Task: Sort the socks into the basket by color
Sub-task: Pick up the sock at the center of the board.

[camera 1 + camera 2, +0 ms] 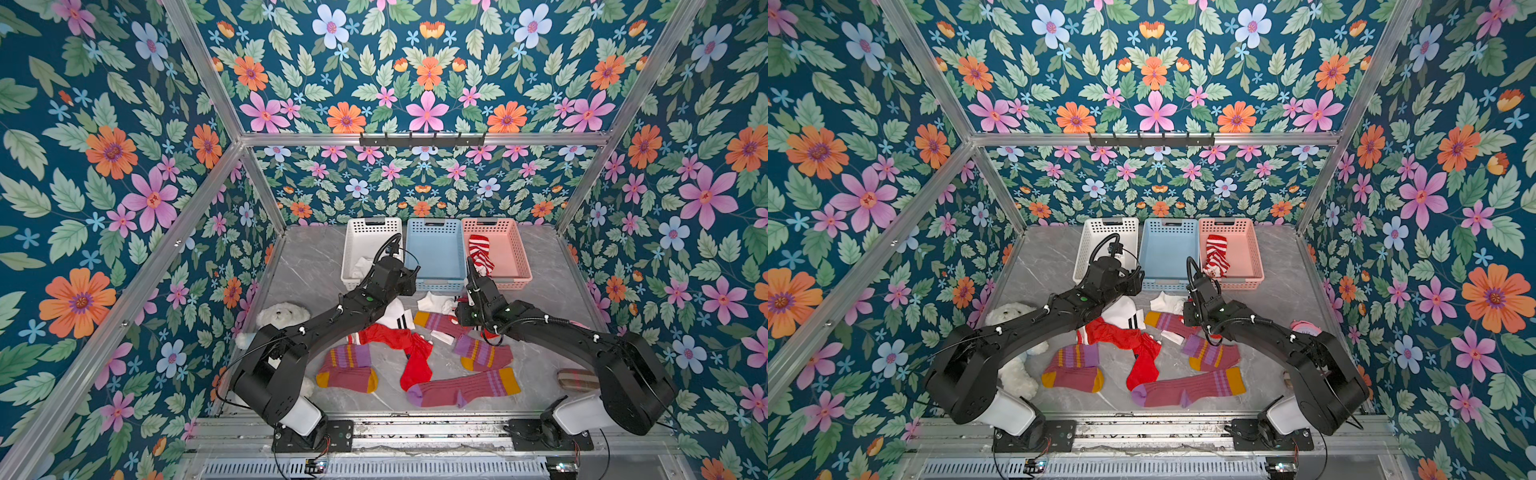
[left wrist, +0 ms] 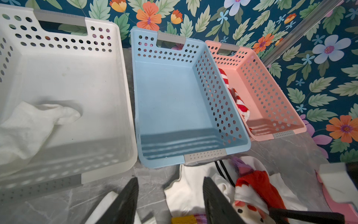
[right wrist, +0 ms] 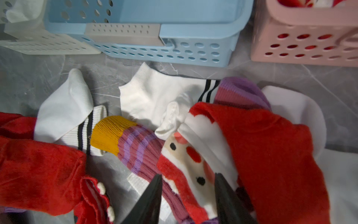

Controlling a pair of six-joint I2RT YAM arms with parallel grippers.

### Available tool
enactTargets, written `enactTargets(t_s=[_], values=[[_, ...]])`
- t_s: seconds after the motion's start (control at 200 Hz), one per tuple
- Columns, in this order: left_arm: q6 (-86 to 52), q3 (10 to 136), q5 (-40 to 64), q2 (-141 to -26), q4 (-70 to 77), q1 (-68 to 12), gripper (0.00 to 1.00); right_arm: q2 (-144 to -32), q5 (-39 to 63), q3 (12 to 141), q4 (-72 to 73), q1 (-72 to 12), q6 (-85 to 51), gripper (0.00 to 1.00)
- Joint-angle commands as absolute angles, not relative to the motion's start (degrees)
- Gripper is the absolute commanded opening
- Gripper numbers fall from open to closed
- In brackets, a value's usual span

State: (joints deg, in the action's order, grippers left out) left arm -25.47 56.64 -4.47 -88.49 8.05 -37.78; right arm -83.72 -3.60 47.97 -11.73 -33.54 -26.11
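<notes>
The right gripper (image 3: pixel 188 174), spread astride the Santa sock (image 3: pixel 261 145) at the pile's (image 1: pixel 415 345) two o'clock, may also pinch the maroon sock (image 3: pixel 139 147) beneath, dragging it into the pink basket (image 1: pixel 515 285); the left gripper (image 2: pixel 170 178) hangs spread, empty.

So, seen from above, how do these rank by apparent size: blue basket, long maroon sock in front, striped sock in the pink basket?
In a top view:
1. blue basket
2. long maroon sock
3. striped sock
The maroon sock is nearer the camera, flattering it.
</notes>
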Motion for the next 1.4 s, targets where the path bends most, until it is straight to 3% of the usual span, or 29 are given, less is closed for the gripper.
enactTargets(t_s=[0.0, 0.41, 0.525, 0.66, 1.1, 1.395], values=[[-25.58, 56.95, -4.23, -88.59, 8.79, -37.62, 0.56, -84.34, -5.09, 47.9, -12.38, -33.84, -27.07, 0.46], [-25.58, 56.67, -4.13, -88.2, 8.7, -37.59, 0.56, -87.17, -4.31, 48.99, -12.31, -33.99, -27.12, 0.32], [-25.53, 56.44, -4.3, -87.9, 8.61, -37.58, 0.56, -87.54, -4.13, 49.25, -12.32, -34.01, -27.14, 0.21], [-25.49, 56.09, -4.4, -87.35, 8.61, -37.5, 0.57, -86.21, -4.46, 49.42, -12.68, -34.01, -27.14, 0.0], [-26.1, 54.07, -5.01, -84.92, 9.14, -37.46, 0.57, -72.03, -7.59, 55.19, -18.86, -33.84, -23.07, 0.0], [-26.52, 54.4, -3.79, -85.01, 9.23, -37.53, 0.57, -63.43, -5.65, 58.36, -16.19, -29.18, -22.05, 0.0]])
